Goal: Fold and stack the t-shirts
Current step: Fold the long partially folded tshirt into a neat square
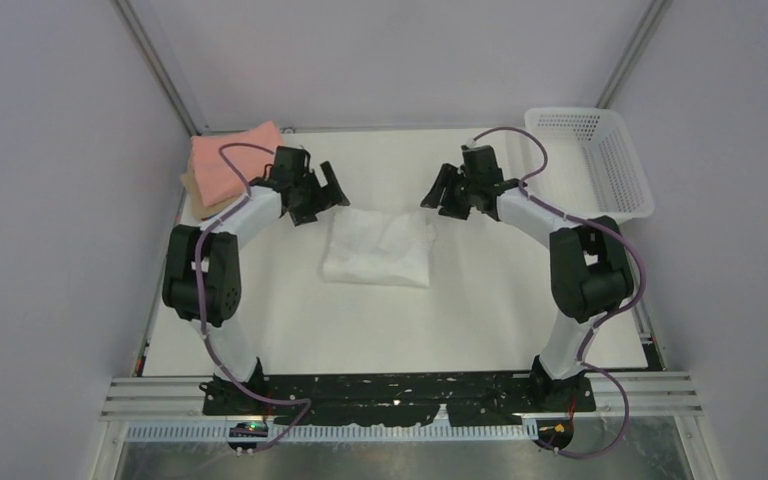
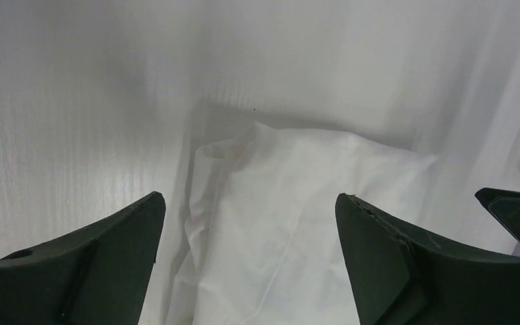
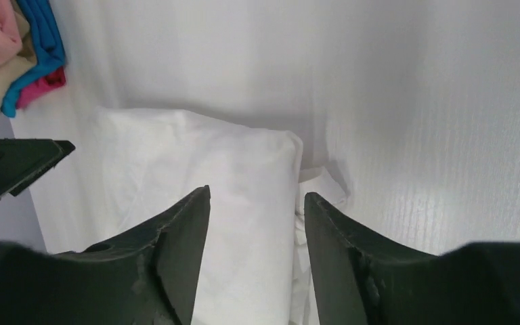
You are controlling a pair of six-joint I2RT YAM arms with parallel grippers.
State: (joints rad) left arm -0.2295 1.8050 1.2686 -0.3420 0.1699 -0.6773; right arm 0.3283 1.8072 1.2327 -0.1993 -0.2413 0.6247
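**White tee folded at mid-table, both grippers empty above it**

The white t-shirt (image 1: 378, 248) is being seen folded into a rough rectangle at the middle of the table (image 1: 290, 330), with soft creases running across its top layer. Its far edge is being flanked by the two arms, one at each far corner.

The left gripper (image 2: 249, 198) is being held with its jaws spread wide. Nothing is being gripped between them, and only the white cloth is being seen below the gap. The right gripper (image 3: 257, 193) is being held with its jaws partly apart, narrower than the left pair, and is likewise gripping nothing. The folded edge of the shirt is being framed beneath its gap. Whether either pair of fingertips is brushing the cloth cannot be told.

The other tees are being kept in a folded stack (image 1: 232, 165) at the far left corner of the table, well apart from the white one. Salmon-pink is being shown on top with tan under it, and in the right wrist view blue and magenta cloth are being seen in the same pile.

A white perforated basket (image 1: 625, 175) is being seen at the far right corner.
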